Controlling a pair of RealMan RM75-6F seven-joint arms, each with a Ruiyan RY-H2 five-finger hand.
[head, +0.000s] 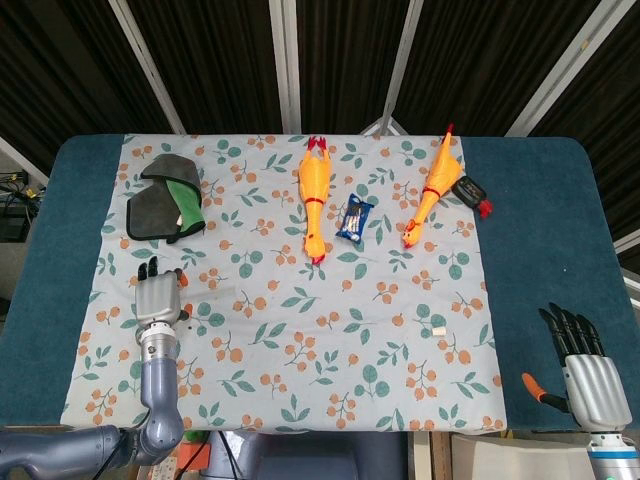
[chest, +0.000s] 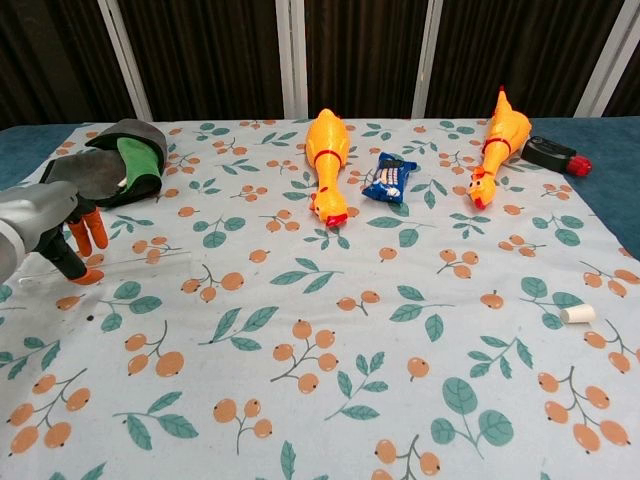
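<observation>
The left robot hand (chest: 55, 225) hangs over a clear tube (chest: 120, 263) on the surface's floral cloth (head: 300, 340), fingers spread, grasping nothing. Behind it lies a grey-green pouch (head: 165, 198). Further right: chicken (head: 313, 195), blue packet (head: 354, 218) with unreadable print, second chicken (head: 432, 187). The right robot hand (head: 585, 375) rests released.
</observation>
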